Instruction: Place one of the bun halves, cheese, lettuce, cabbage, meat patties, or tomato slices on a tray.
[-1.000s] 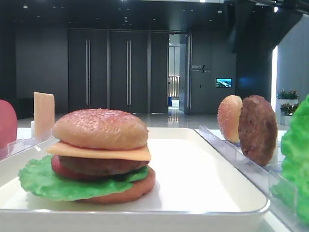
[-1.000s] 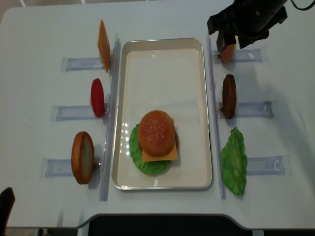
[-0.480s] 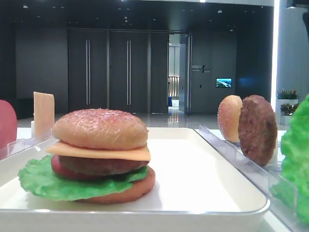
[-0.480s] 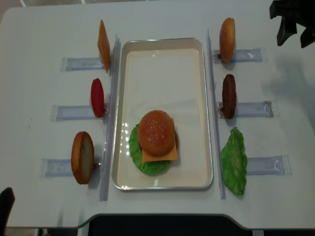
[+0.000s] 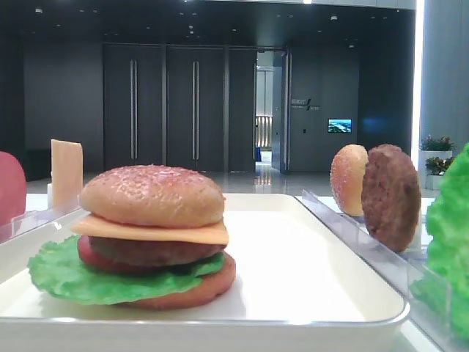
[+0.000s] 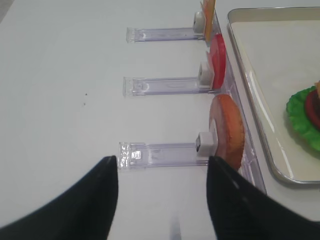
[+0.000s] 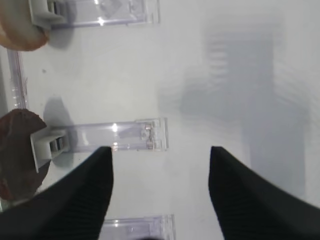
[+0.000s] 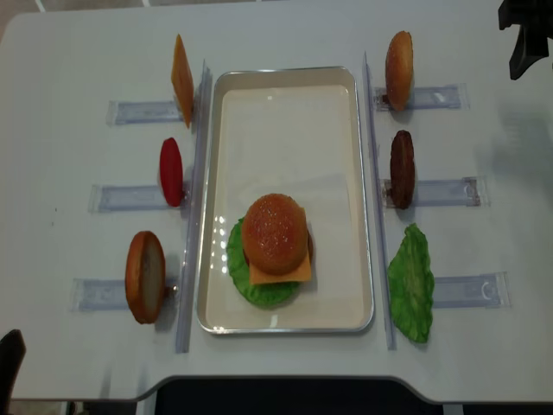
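1. Right pincer is hanging over bare table with its two dark fingers standing wide apart and nothing between them; in the overhead view only a dark part of it is showing at the far right edge, well apart from the tray.
2. Left pincer is likewise standing apart and empty over the table, just beside a clear rack; in the overhead view just a dark sliver of it is showing at the bottom left corner.
3. The white tray is lying in the middle of the table; a stacked burger is sitting in its near half: bun top uppermost, cheese slice under it, then a dark patty layer, lettuce leaf spreading out leftward, reddish bun bottom lowest.
4. Left of the tray, standing on edge in racks: spare cheese farthest, tomato slice in the middle, bun half nearest.
5. Right of the tray, also on edge: second bun top farthest, meat patty in the middle, loose lettuce nearest.
6. Right wrist view is showing the patty and the far bun only at its left edge.
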You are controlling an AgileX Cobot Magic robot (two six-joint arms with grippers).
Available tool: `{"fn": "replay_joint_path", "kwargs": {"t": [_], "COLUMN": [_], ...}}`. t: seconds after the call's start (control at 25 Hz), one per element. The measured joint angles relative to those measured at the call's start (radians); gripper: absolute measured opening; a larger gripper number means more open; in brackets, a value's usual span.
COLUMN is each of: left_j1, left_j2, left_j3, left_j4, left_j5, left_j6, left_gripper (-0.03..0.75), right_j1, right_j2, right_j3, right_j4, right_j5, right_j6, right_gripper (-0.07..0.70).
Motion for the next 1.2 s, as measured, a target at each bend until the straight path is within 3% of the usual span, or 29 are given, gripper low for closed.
{"fn": "replay_joint_path", "kwargs": {"t": [0.68,1.2], "left_j1": [0.000,0.000], "left_j2": [0.000,0.000], "left_j3": [0.000,0.000], "left_j4": [0.000,0.000], "left_j5": [0.000,0.000], "left_j6": [0.000,0.000], "left_gripper": [0.433,0.433], "right_j1": [0.000,0.000], "right_j2": [-0.622,-1.182], "right_j3": [0.481,0.678], "right_j4": [-0.037,-0.081], "right_j5": [-0.020,-0.034], "right_j6": [0.023,0.047], "right_gripper": [0.405,0.405]}}
